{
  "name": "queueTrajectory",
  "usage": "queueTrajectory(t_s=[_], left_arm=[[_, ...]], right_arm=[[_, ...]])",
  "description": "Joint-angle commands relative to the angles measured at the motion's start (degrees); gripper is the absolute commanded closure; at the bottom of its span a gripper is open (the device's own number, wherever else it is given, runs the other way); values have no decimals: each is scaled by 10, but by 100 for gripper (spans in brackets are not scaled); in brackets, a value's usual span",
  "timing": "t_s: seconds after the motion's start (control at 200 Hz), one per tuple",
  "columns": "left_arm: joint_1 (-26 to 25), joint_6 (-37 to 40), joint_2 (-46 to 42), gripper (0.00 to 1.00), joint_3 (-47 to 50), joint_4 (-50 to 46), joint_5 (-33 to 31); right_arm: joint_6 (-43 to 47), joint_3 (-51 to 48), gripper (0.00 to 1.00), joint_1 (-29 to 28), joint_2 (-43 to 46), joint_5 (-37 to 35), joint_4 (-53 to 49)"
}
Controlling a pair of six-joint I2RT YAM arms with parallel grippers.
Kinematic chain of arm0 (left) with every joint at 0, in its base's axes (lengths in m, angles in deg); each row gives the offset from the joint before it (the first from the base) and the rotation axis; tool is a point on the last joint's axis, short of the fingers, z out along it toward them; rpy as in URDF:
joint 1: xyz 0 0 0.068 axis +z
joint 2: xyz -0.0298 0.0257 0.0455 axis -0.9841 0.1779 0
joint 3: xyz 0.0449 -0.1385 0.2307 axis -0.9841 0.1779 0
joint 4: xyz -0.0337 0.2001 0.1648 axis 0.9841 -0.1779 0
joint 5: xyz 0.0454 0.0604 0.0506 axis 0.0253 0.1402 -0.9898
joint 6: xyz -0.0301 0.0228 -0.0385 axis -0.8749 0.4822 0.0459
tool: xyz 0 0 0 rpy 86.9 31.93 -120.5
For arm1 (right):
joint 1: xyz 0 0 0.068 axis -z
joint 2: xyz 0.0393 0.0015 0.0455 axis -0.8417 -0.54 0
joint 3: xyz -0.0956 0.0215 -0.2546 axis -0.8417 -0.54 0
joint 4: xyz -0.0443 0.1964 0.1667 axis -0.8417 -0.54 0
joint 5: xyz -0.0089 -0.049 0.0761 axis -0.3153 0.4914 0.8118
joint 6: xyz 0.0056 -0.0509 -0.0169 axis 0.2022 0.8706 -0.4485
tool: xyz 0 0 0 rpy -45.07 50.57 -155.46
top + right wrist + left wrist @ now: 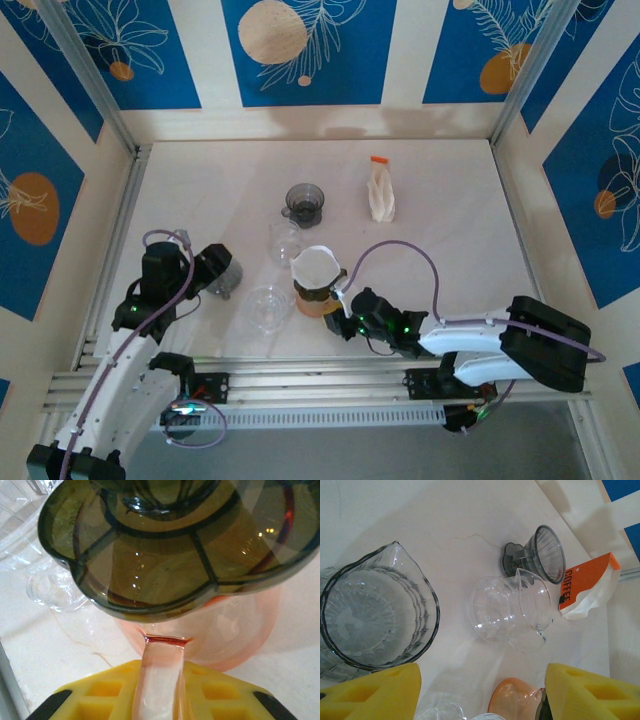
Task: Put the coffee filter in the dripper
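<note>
The white coffee filter (317, 266) is sitting open-mouthed in the dripper (318, 291), just below the centre of the top external frame. The dripper is resting on the orange carafe (312, 305), which is standing upright on the table (450, 260).

The right gripper (345, 303) is lying low at the carafe's right side. In the right wrist view, the dripper's dark base (165, 545) is occupying the upper frame, with the carafe body (235, 635) below it. The carafe handle (160, 680) is running down the bottom centre, lying against a yellow finger pad (100, 695). The opposing pad is hidden, so whether the fingers are clamping the handle cannot be determined.

The left gripper (222, 272) is hanging at the left of the top external frame, beside a ribbed grey glass (226, 282). In the left wrist view, its yellow fingers (375, 695) are standing wide apart at the bottom corners and gripping nothing. The ribbed grey glass (375, 612) is lying just above the left-hand finger.

A clear glass server (510, 610) is sitting at the centre of that view. A second dark dripper (540, 555) is lying above it. A coffee filter packet (590, 587) is lying at the right edge.
</note>
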Motion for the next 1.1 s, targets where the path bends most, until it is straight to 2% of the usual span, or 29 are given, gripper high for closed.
queueTrajectory(t_s=[0.0, 0.605, 1.09], left_arm=[[7, -1, -3, 34, -14, -5, 4], [7, 2, -9, 33, -31, -16, 15], [7, 22, -21, 34, -47, -50, -4]], right_arm=[[22, 21, 77, 17, -26, 30, 16], [88, 139, 78, 93, -126, 160, 0], [116, 256, 78, 96, -229, 136, -30]])
